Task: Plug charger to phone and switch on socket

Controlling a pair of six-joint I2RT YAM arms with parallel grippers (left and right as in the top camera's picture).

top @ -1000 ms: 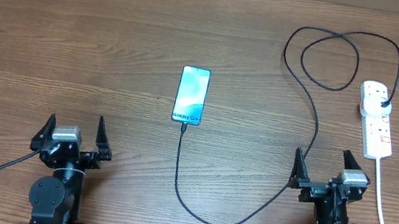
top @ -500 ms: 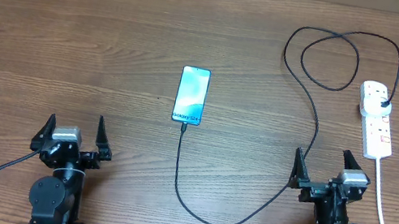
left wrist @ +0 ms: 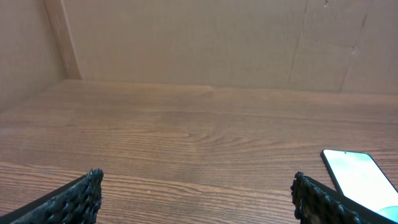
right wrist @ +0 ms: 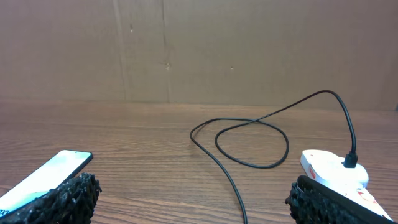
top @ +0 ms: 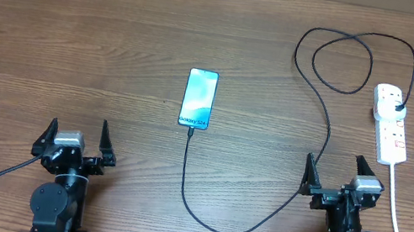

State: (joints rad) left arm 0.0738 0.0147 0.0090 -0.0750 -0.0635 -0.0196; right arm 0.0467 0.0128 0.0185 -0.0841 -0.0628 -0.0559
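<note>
The phone [top: 199,98] lies flat mid-table with its blue-teal screen lit; it also shows in the left wrist view [left wrist: 359,175] and the right wrist view [right wrist: 46,173]. The charger cable [top: 325,137] runs from the phone's near end, curves right, loops at the back and ends in a black plug seated in the socket [top: 390,123], a white power strip at the right; cable [right wrist: 249,134] and socket [right wrist: 333,171] show in the right wrist view. My left gripper [top: 72,137] and right gripper [top: 337,173] are open and empty at the near edge, both apart from the phone and socket.
The strip's thick white cord [top: 400,231] runs down the right side past my right arm. A cardboard wall [left wrist: 217,43] stands behind the table. The wooden tabletop [top: 75,42] stretches bare to the left.
</note>
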